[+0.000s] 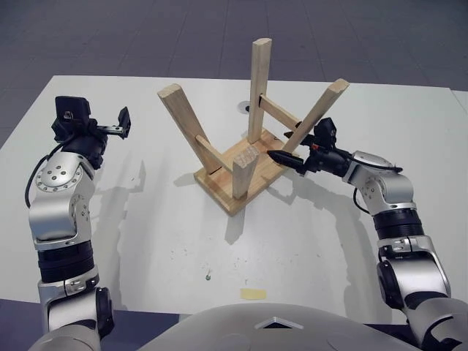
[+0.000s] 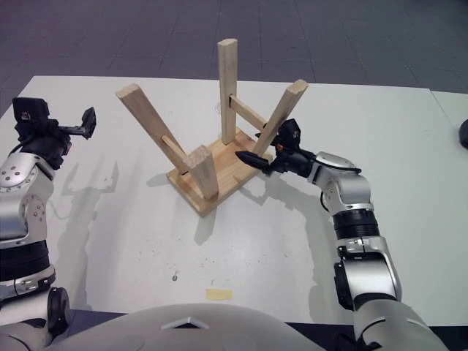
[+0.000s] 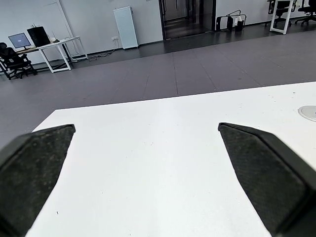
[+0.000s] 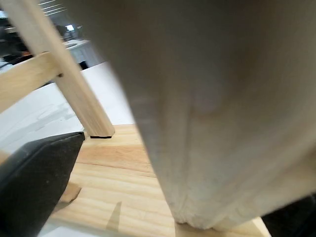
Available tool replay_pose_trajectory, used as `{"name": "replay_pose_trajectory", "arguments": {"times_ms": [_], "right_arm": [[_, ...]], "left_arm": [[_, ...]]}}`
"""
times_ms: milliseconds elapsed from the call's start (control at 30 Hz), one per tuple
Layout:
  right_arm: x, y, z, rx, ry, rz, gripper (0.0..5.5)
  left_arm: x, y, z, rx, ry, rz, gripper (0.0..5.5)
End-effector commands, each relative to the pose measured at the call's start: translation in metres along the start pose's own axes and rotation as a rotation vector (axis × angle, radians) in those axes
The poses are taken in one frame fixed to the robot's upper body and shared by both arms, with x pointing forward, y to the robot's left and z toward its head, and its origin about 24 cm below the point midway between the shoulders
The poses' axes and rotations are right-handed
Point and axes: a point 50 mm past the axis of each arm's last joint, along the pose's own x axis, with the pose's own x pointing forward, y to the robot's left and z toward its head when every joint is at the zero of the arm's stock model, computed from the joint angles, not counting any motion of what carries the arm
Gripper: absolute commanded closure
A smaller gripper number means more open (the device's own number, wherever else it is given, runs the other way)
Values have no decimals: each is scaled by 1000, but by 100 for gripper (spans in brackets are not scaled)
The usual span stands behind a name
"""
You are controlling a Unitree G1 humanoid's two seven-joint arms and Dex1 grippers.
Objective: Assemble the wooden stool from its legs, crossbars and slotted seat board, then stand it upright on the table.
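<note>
The stool sat inverted mid-table, seat board down. My right gripper had its fingers spread astride the three o'clock leg, low down and not pinching. I judged a square, low grip best before tipping. My left gripper hung spread at nine o'clock.

Head stereo pair down over shared table and stool; wrist cameras low, forward-facing.

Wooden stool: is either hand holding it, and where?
Right hand straddles a pale wooden leg near the seat board; not gripping it. Left hand empty.
</note>
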Motion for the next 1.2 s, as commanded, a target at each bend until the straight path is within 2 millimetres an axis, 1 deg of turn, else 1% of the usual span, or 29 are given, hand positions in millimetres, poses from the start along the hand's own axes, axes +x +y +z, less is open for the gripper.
{"name": "replay_pose_trajectory", "arguments": {"times_ms": [33, 100, 200, 267, 333, 433, 500, 567, 633, 700, 767, 833, 867, 1000, 1100, 1167, 1200], "right_arm": [[-25, 17, -11, 10, 93, 72, 10], [-31, 28, -15, 19, 100, 89, 10], [-34, 44, -21, 52, 93, 103, 10], [-34, 59, -24, 84, 89, 140, 10], [-32, 67, -29, 106, 70, 130, 10], [-30, 73, -30, 122, 47, 121, 10], [-30, 71, -27, 103, 40, 89, 10], [-35, 62, -24, 68, 42, 23, 10], [-39, 56, -21, 58, 41, -8, 10], [-41, 53, -22, 36, 63, -9, 10], [-39, 50, -23, 1, 93, 5, 10], [-35, 47, -23, 5, 95, 27, 10], [-33, 46, -23, 17, 93, 37, 10], [-29, 37, -24, 38, 96, 61, 10], [-21, 28, -27, 62, 98, 53, 10], [-17, 27, -28, 68, 103, 78, 34], [-14, 27, -27, 72, 100, 90, 41]], "left_arm": [[-8, 4, -12, 61, 58, -40, 13], [-12, 7, -17, 75, 80, -41, 13], [-20, 10, -23, 96, 105, -66, 13], [-27, 17, -27, 124, 125, -86, 13], [-31, 21, -28, 162, 135, -131, 13], [-31, 19, -29, 175, 129, -187, 13], [-34, 15, -34, 181, 135, -244, 13], [-46, 8, -40, 187, 169, -369, 13], [-58, 6, -50, 229, 258, -492, 13], [-69, 2, -55, 269, 344, -660, 13], [-75, -2, -54, 263, 396, -814, 13], [-75, -8, -46, 230, 397, -920, 13], [-71, -13, -40, 200, 374, -954, 13], [-58, -42, -18, 83, 248, -1075, 13], [-53, -63, -17, 85, 231, -1140, 13], [-52, -69, -20, 86, 250, -1183, 10], [-52, -70, -22, 78, 260, -1196, 30]]}}
